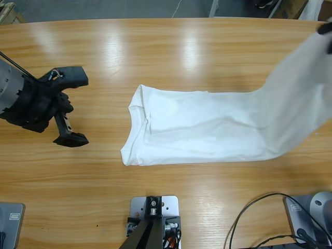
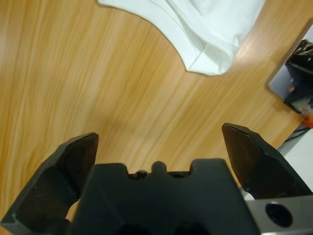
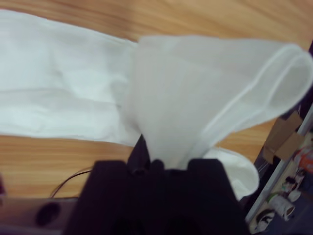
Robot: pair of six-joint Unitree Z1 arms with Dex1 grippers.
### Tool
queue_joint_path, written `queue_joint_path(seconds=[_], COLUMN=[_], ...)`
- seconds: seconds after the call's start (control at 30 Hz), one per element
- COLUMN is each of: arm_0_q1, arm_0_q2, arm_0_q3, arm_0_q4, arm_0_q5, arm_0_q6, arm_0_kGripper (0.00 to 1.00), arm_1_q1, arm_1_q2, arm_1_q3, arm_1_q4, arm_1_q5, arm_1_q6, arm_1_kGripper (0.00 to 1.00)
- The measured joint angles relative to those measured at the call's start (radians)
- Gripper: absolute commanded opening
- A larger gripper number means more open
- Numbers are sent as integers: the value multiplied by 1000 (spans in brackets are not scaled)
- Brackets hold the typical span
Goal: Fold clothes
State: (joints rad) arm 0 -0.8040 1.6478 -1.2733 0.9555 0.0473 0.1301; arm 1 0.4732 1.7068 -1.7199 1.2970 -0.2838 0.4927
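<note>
I count one T-shirt [image 1: 207, 127], white, folded into a long band across the middle of the worktop [image 1: 155, 52], and two claws. The shirt's 3 o'clock end rises off the wood toward the upper right corner, where my right claw [image 3: 161, 159] is clamped on a bunch of its cloth. The 9 o'clock end lies flat, its edge curling a little. My left claw [image 1: 72, 111] sits at 9 o'clock, well apart from the shirt, jaws spread wide over bare wood with nothing between them. I see open worktop along 12 o'clock, along 6 o'clock, and between the left claw and the shirt's near edge.
</note>
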Motion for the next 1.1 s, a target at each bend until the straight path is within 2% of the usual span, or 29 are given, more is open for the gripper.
queue_joint_path(seconds=[0.2, 0.43, 0.63, 1.1], arm_0_q1=[9, 11, 15, 25], arm_0_q2=[-36, -39, -39, -39], arm_0_q3=[1, 29, 34, 77], arm_0_q4=[0, -1, -2, -8], arm_0_q5=[0, 0, 0, 0], arm_0_q6=[-35, -35, -35, -35], arm_0_kGripper=[1000, 1000, 1000, 1000], arm_1_q1=[170, 293, 338, 434], arm_1_q2=[143, 282, 389, 525], arm_1_q3=[-157, -316, -473, -526], arm_1_q4=[47, 85, 92, 92], arm_1_q5=[40, 65, 96, 108], arm_1_q6=[62, 115, 132, 139], arm_1_kGripper=[0, 0, 0, 0])
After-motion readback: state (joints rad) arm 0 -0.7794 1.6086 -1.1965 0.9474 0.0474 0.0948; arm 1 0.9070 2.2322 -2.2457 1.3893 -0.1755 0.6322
